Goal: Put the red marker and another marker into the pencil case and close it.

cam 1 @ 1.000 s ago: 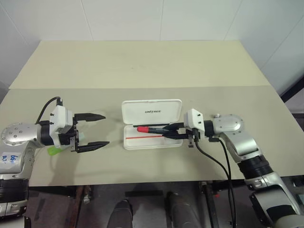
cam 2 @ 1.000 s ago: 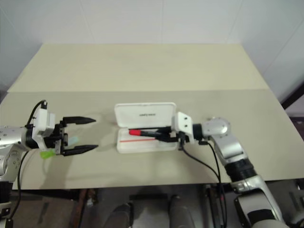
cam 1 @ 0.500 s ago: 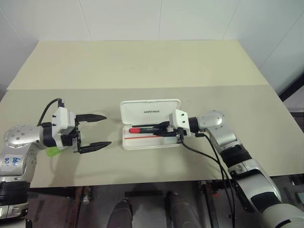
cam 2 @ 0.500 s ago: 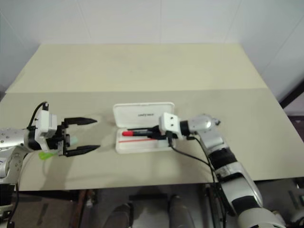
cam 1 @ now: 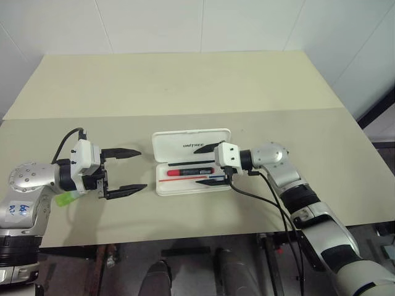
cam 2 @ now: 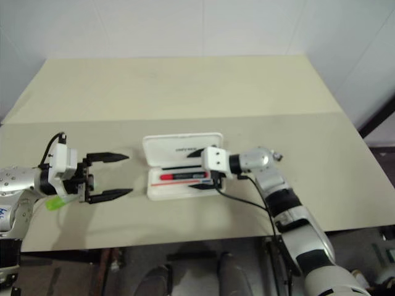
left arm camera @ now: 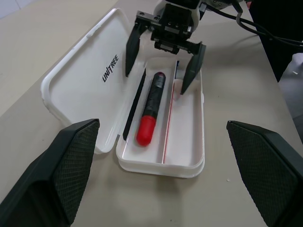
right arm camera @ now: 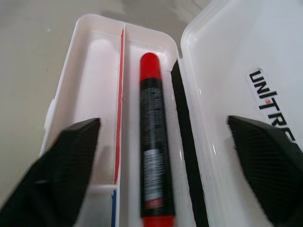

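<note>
Beige bench [cam 1: 185, 86] carries the open white case [cam 1: 192, 163]. Right gripper [left arm camera: 163, 60] at the case's right end has just spread its fingers wide, dropping the red marker [left arm camera: 150, 108] it held a second ago; marker now lies loose in the tray. Left gripper [cam 1: 126, 171], well left of the case, wide and empty. Green marker [cam 1: 65, 197] left of the case, behind that gripper, is likely next.

head stereo looks down on table [cam 1: 185, 86]; wrist views close on pencil case [left arm camera: 187, 161].

Sporting silver-grey arms with black joints, white boxy wrist blocks, black cables [cam 1: 271, 200] looping off, blue scribbles by the left shoulder.
</note>
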You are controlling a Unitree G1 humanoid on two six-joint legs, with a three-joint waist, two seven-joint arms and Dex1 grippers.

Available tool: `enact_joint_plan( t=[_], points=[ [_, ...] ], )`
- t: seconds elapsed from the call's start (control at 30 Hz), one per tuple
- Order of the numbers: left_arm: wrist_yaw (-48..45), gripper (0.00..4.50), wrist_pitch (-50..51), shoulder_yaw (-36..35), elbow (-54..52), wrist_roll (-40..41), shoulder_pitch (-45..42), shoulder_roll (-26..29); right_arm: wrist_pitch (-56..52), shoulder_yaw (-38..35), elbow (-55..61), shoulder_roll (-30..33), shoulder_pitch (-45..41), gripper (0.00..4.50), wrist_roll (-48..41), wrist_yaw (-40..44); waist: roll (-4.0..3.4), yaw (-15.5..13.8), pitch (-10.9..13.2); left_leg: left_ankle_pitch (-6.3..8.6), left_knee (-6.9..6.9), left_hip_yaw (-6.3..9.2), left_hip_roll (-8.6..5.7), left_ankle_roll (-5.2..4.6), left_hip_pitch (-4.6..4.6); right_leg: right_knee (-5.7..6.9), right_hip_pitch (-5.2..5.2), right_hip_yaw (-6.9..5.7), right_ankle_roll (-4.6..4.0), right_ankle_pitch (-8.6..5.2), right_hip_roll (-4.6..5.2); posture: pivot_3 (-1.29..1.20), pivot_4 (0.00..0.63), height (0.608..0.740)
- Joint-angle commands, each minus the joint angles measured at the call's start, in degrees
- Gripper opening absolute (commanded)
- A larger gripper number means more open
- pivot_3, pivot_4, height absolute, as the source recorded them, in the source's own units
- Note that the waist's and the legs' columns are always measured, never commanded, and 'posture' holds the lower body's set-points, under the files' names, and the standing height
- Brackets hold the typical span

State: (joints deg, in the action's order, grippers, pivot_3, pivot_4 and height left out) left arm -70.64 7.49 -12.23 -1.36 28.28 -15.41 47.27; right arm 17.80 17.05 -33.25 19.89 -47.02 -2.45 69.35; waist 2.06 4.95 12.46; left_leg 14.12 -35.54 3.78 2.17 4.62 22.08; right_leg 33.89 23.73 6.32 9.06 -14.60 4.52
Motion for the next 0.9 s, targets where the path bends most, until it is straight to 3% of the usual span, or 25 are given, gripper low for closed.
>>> enact_joint_plan(
  t=[0.03, 0.27, 0.5, 0.7, 0.9],
  points=[
    [0.00, 4.50, -0.86, 0.08, -0.27, -0.03, -1.36, -0.14, -2.32, -2.10, 5.92, -0.45, -1.12, 4.48, -3.59, 0.77, -0.01, -0.03, 0.00, 0.00, 0.00, 0.00, 0.00, 0.00, 0.00, 0.00, 0.00, 0.00, 0.01, 0.00, 0.00, 0.00, 0.150, 0.740],
    [-0.28, 4.50, -1.61, 0.39, 0.75, -0.29, -1.98, -0.26, -16.84, -4.80, 22.40, 0.18, 2.27, 4.48, -12.01, -0.53, -0.01, -0.14, 0.00, 0.00, 0.06, 0.04, 0.00, 0.00, 0.00, 0.01, 0.01, -0.04, 0.10, 0.03, 0.00, 0.00, 0.150, 0.740],
    [2.14, 4.50, -1.24, -4.49, -0.94, -0.21, 3.95, 1.48, -32.56, -12.46, 44.89, 6.80, 11.75, 4.48, -21.63, -6.40, -0.01, -0.56, 0.00, 0.02, 0.24, 0.09, 0.00, 0.03, 0.07, -0.04, 0.08, -0.05, 0.12, -0.07, 0.01, 0.00, 0.150, 0.740],
    [3.68, 4.50, -3.77, -11.74, 2.17, -1.29, 9.43, 3.95, -39.16, -17.49, 52.43, 11.99, 17.30, 4.48, -25.47, -10.23, 0.00, -0.19, 0.00, 0.03, 0.31, 0.07, 0.02, 0.04, 0.03, -0.06, 0.14, -0.06, -0.64, -0.50, 0.00, 0.00, 0.150, 0.740],
    [4.25, 4.50, -6.28, -17.01, 12.51, -3.34, 12.18, 6.86, -39.38, -19.39, 52.58, 13.69, 18.89, 4.48, -25.11, -13.04, 0.00, -0.18, 0.00, 0.02, 0.29, 0.00, 0.02, 0.03, 0.02, -0.15, 0.14, -0.03, -0.78, -0.58, 0.01, 0.00, 0.150, 0.740]
  ],
)
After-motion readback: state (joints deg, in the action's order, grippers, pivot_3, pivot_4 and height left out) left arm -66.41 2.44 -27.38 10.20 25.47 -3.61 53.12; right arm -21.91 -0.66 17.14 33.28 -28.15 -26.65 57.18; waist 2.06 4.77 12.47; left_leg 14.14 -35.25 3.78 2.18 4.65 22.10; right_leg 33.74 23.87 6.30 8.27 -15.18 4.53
